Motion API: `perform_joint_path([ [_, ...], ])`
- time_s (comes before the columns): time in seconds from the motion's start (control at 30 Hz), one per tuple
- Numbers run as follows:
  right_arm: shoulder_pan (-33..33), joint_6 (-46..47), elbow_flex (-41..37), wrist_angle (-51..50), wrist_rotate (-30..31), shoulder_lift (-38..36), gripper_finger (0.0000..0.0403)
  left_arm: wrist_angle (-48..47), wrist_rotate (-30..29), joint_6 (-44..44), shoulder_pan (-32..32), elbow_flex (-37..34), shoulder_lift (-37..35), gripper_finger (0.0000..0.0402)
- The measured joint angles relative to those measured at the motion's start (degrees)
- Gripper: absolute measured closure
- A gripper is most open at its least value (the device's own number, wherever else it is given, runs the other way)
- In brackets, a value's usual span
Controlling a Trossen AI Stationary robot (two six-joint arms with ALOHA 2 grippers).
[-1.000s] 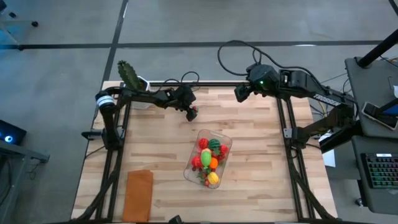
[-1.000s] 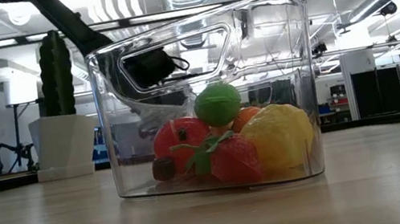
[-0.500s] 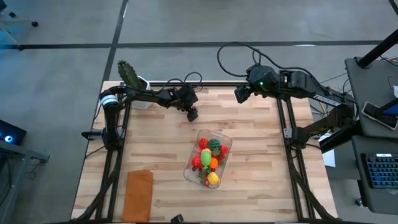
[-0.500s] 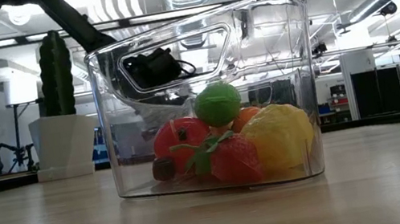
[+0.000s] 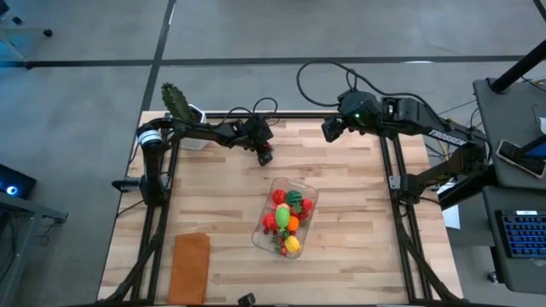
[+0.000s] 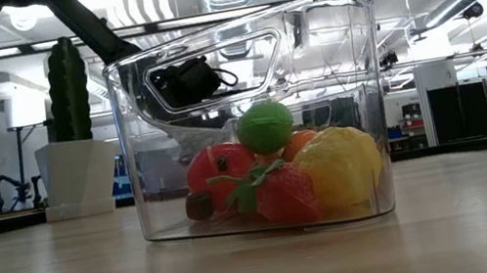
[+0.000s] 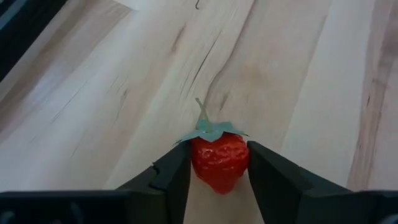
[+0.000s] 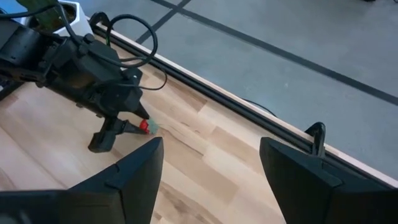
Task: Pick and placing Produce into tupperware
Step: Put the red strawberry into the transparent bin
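Observation:
A red toy strawberry (image 7: 217, 163) with a green leaf cap lies on the wooden table near its far edge, left of the middle, between the fingers of my left gripper (image 5: 264, 157). The strawberry (image 8: 144, 127) also shows at that gripper's tips in the right wrist view. The clear tupperware (image 5: 286, 220) stands mid-table and holds several red, orange, yellow and green produce pieces (image 6: 275, 176). My right gripper (image 5: 331, 130) hangs open above the far edge, right of the middle, with nothing between its fingers (image 8: 140, 177). My left gripper pinches the strawberry's two sides (image 7: 194, 163) between its fingers, just below the leaf cap. The fingers come slanting down from the table's left. The stem end points away from the gripper. I cannot tell whether the strawberry rests on the wood.
A green cactus in a white pot (image 5: 181, 107) stands at the table's far left corner. A flat orange-brown rectangle (image 5: 192, 264) lies at the near left. A small dark thing (image 5: 246, 299) sits at the near edge. Bare wood (image 5: 358, 222) stretches right of the tupperware.
My left gripper's fingers have closed in on the strawberry, and less red shows between them in the high view than before. The strawberry stays where it was. The tupperware and its produce have not moved.

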Motion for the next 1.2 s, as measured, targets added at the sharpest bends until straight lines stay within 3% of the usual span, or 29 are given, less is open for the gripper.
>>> perform_joint_path([
  [0.33, 0.0, 1.6, -0.1, -1.6, -0.3, 0.0, 0.0145, -2.3, 4.4, -2.8, -0.8, 0.0, -2.0, 0.0303],
  [0.5, 0.0, 1.6, -0.1, -1.7, -0.5, 0.0, 0.0145, -4.2, 5.3, -8.8, -3.1, 0.3, -10.4, 0.03],
  [0.63, 0.0, 1.0, -0.1, -1.7, -1.5, 0.0, 0.0145, -4.0, 12.9, -16.4, -6.6, 0.1, -19.8, 0.0297],
  [0.7, 0.0, -0.4, -0.1, -1.7, -3.3, -0.1, 0.0145, -3.6, 16.3, -19.6, -9.4, 0.0, -23.9, 0.0297],
  [0.83, 0.1, -3.4, -0.1, -1.8, -6.6, -0.2, 0.0145, -3.2, 17.4, -26.3, -17.3, 0.0, -28.0, 0.0296],
  [0.93, 0.2, -4.9, -0.1, -2.1, -8.5, -0.2, 0.0145, -2.7, 16.0, -34.5, -24.0, -0.1, -26.7, 0.0296],
  [1.03, 0.5, -5.6, -0.2, -3.4, -9.9, -0.2, 0.0145, -1.6, 7.2, -41.6, -30.0, 0.0, -22.8, 0.0296],
  [1.1, 1.1, -5.6, -0.2, -4.4, -9.9, -0.4, 0.0145, 0.0, 2.7, -45.1, -32.4, 0.4, -19.8, 0.0295],
  [1.2, 2.4, -5.6, -0.2, -5.3, -9.9, -0.5, 0.0145, 1.6, 1.1, -52.1, -33.6, 0.8, -17.4, 0.0279],
])
